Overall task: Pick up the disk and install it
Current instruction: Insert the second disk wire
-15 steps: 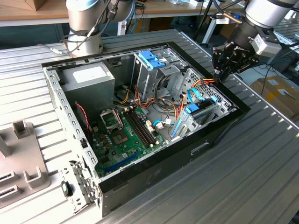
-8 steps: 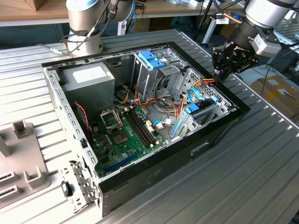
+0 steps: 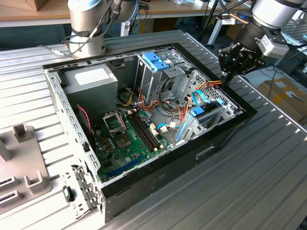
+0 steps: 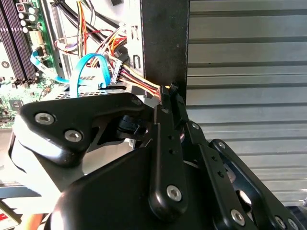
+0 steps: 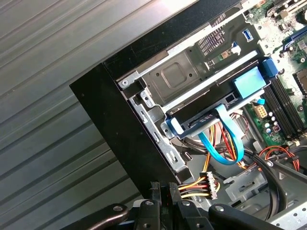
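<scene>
Right now your claw (image 3: 229, 73) is hanging at the exterior view's right, just over the middle of the right wall of the open computer case (image 3: 144, 177), which is lying on its side on the ribbed metal counter (image 3: 268, 158). In both wrist views its black fingers (image 4: 169, 103) are sitting nearly closed, tips just beside the case's black wall (image 5: 115, 129) and gripping a bundle of yellow, red and black power wires (image 5: 194, 187). The disk (image 5: 211, 81) is already sitting in its bay inside the case, along the right wall: in the first wrist view you are looking at its grey metal face framed by light-blue plastic, with a light-blue tab (image 5: 248, 80) at one end and a light-blue ribbon cable (image 5: 225, 143) looping away just beside it. In the exterior view that same bay (image 3: 208, 112) is lying just below your claw, near the middle of the case's right side. Further left in the case, the tall metal cage with a blue plastic top (image 3: 156, 64) is standing upright, the grey box with a white sticker (image 3: 91, 81) is filling the far left corner, and the green board (image 3: 127, 139) is covering the near floor.
</scene>
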Controlling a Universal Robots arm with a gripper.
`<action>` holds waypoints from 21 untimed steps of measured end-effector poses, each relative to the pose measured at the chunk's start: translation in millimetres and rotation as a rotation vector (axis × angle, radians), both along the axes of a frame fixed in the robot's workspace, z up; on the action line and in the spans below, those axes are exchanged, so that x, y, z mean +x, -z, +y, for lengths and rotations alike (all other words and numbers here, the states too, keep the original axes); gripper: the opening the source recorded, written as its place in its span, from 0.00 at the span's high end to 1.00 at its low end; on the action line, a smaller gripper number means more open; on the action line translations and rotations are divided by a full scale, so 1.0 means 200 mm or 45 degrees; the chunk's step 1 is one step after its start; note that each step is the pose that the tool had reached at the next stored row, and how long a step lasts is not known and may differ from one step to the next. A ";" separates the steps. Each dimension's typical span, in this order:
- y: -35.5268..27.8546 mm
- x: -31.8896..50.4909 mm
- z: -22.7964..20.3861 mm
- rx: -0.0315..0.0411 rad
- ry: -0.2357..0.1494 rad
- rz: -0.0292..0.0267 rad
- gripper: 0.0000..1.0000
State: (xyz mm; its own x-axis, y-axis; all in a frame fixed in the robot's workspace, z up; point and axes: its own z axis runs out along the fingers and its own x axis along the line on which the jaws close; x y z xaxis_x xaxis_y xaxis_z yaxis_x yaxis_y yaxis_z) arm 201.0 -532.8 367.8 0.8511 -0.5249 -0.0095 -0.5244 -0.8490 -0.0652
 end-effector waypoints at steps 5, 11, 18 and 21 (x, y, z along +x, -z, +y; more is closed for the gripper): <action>-0.004 0.000 0.000 -0.0001 0.000 0.0000 0.84; -0.018 0.000 0.000 -0.0002 0.000 0.0000 0.84; -0.030 0.000 0.000 0.0003 0.000 0.0000 0.84; -0.031 0.000 0.000 -0.0002 0.000 0.0000 0.84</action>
